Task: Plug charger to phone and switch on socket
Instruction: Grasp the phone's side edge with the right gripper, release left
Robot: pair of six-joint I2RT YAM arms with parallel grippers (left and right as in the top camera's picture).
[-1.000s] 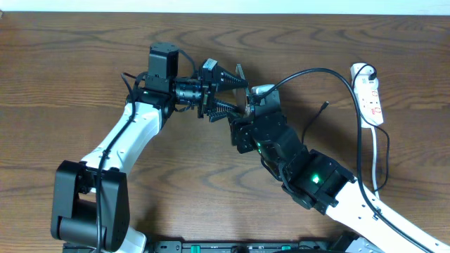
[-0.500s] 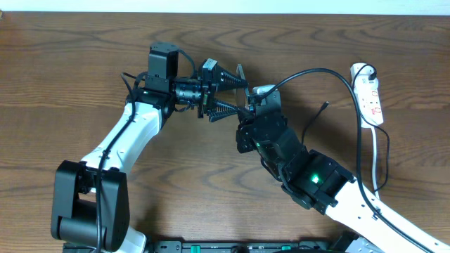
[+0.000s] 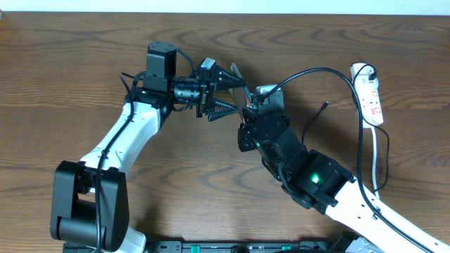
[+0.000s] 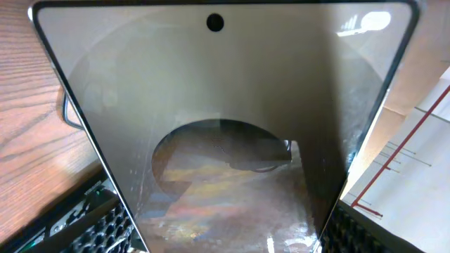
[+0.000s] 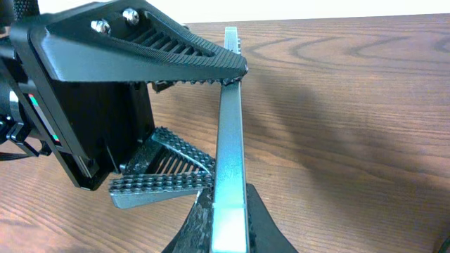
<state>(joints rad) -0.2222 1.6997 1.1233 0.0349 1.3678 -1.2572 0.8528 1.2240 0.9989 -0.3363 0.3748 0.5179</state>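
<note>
The phone [image 3: 241,83] is held off the table, edge-up, between both grippers. Its glossy face [image 4: 225,105] fills the left wrist view. My left gripper [image 3: 240,95] is shut on it across its width, one ridged finger [image 5: 176,53] on the top edge and the other [image 5: 162,186] on the bottom edge. My right gripper [image 5: 228,225] is shut on the phone's thin side [image 5: 230,126], pinching front and back. The charger's black connector tip [image 3: 323,107] lies free on the table to the right. The white socket [image 3: 369,95] lies at the far right.
A black cable [image 3: 316,70] arches from the right wrist towards the socket and runs down the right side. The socket's white cord [image 3: 385,151] trails towards the front. Both arms crowd the table's middle; bare wood [image 3: 70,63] lies at the left.
My right gripper has closed from open onto the phone's edge. The left gripper has kept its hold and barely shifted.
</note>
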